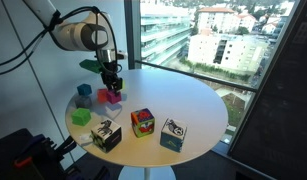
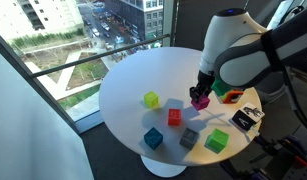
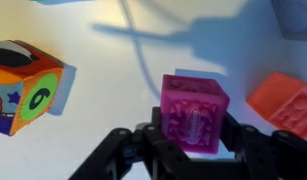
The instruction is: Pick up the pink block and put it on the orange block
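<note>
The pink block (image 3: 193,108) is a small magenta cube that sits between my gripper's (image 3: 193,138) two black fingers, which press on its left and right sides. In both exterior views the gripper (image 1: 111,80) (image 2: 203,88) points straight down over the round white table, with the pink block (image 1: 115,98) (image 2: 200,102) at its tips, well above the tabletop. The orange block (image 3: 283,102) (image 2: 174,116) (image 1: 103,95) is a small orange-red cube that lies on the table close beside the pink one, apart from it.
A large patterned cube (image 3: 23,85) lies to the left in the wrist view. Three patterned cubes (image 1: 142,122) stand near the table's (image 1: 193,100) front edge. Small yellow-green (image 2: 151,99), blue (image 2: 153,137), grey (image 2: 189,137) and green (image 2: 217,140) cubes lie around.
</note>
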Controlling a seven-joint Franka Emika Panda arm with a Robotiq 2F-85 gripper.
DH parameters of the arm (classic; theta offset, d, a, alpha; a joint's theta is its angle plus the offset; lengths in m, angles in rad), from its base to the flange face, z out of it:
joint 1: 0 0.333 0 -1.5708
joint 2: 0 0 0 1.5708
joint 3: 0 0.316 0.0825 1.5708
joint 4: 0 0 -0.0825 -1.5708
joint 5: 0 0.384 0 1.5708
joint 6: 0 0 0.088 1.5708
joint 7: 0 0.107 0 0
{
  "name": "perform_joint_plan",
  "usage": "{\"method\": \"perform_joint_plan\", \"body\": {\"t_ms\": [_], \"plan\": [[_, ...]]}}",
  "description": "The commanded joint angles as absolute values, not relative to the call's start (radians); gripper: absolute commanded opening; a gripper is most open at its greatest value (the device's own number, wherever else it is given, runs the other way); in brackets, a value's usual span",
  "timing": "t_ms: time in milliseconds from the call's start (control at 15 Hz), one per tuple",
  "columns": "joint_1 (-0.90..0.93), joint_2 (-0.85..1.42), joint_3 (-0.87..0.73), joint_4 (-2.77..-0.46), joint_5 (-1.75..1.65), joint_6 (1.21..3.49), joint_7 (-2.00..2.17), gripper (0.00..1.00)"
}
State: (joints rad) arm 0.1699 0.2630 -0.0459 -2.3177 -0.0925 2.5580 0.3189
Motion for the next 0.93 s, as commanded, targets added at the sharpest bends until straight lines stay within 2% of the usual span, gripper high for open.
{"method": "perform_joint_plan", "body": {"t_ms": [0, 867], "plan": [[0.165, 0.210, -0.015, -2.315, -0.111, 2.512, 0.301, 0.31], [0.158, 0.185, 0.085, -2.326, -0.074, 2.526, 0.143, 0.31]]}}
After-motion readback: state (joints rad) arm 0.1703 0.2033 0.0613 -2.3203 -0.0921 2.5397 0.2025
